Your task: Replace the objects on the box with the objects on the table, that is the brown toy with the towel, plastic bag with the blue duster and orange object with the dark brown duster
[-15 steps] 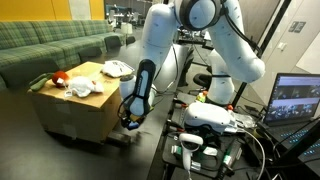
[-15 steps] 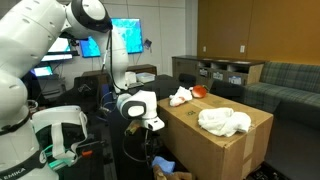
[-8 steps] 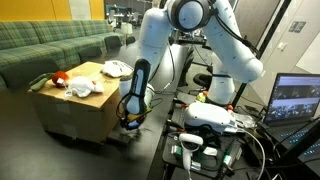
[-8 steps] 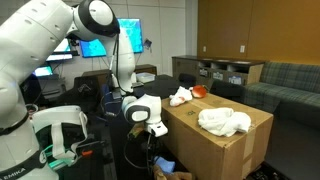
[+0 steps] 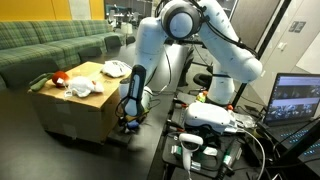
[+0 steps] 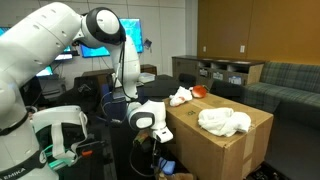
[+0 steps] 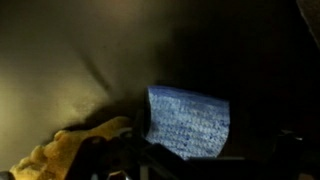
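The pincer [image 5: 128, 122] has sunk lower beside the box [image 6: 215, 150] over the last second, its jaws apart and empty, so picking up the blue duster [image 7: 188, 122] looks close. The duster lies just beneath the pincer on the dark table [image 7: 60, 60], a flat block with a speckled, woven-looking blue face.

Both exterior views mid-range, sharing the box [image 5: 75, 115] [image 6: 215, 150] from opposite sides, wrist view close, dim
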